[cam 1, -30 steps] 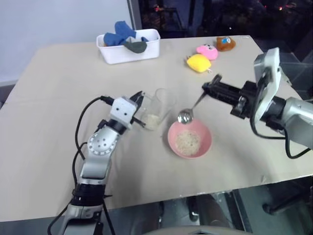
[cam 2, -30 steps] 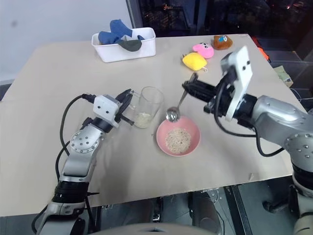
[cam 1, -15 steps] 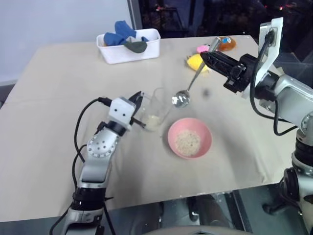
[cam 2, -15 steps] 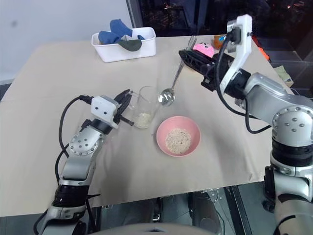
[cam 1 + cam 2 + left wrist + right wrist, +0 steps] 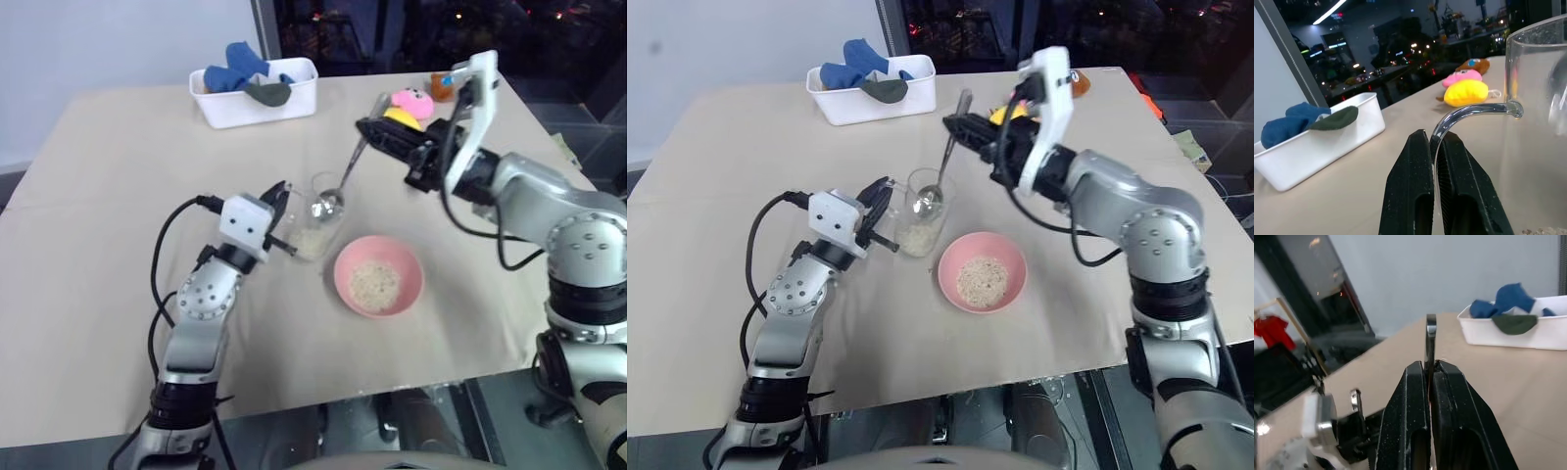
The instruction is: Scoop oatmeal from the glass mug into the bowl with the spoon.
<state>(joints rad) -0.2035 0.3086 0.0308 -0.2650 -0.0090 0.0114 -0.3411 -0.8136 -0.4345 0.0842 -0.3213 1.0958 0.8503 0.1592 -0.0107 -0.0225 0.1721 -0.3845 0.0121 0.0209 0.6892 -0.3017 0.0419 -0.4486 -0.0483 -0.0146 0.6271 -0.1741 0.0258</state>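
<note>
Spoon back at the mug to be let go and left there.

We have swung the spoon (image 5: 939, 176), clamped in our right gripper (image 5: 967, 125), from over the bowl (image 5: 982, 278) into the glass mug (image 5: 923, 211); our left gripper (image 5: 1434, 161) pinches its handle, and the spoon looks empty.

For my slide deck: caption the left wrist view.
Left gripper shut on the glass mug's handle, with a white bin of cloths and plush toys on the table behind.

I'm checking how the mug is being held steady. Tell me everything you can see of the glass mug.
The mug is clear, colourless glass with a curved side handle. It is held tilted to the right by the left tool, just left of the pink bowl. A low heap of pale oatmeal lies in its bottom. The left tool is shut on the handle. The spoon, held by the right tool, dips into its mouth.
</note>
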